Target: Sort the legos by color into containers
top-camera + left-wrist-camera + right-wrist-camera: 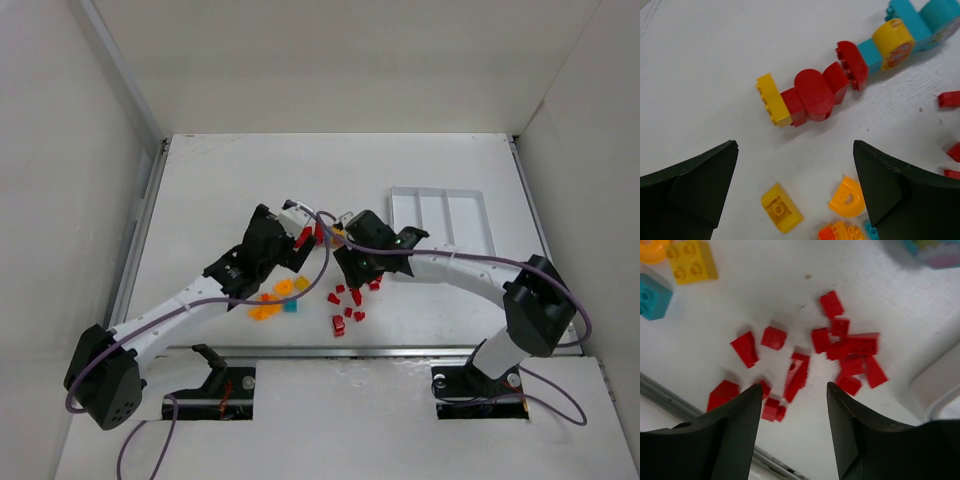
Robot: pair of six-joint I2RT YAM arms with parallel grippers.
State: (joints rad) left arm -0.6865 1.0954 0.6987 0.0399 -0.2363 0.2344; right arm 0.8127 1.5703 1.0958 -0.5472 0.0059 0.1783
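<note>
Left pincer (795, 160) spread wide and empty, joined brick row (810, 97) just ahead, right pincer (794, 390) half parted over scattered red bricks (850, 347), seemingly gripping none.

The white flat tabletop (220, 190) bears small red plastic bricks (860, 345) scattered just ahead of the right claw (792, 390), with a shallow white tray (440, 215) near it.

Dark right fingers (735, 440) stand apart, holding nothing, over scattered red legos (850, 347) on the white counter (765, 287). Up-left of the red legos lie a yellow brick (691, 260) and a cyan brick (653, 296).
</note>
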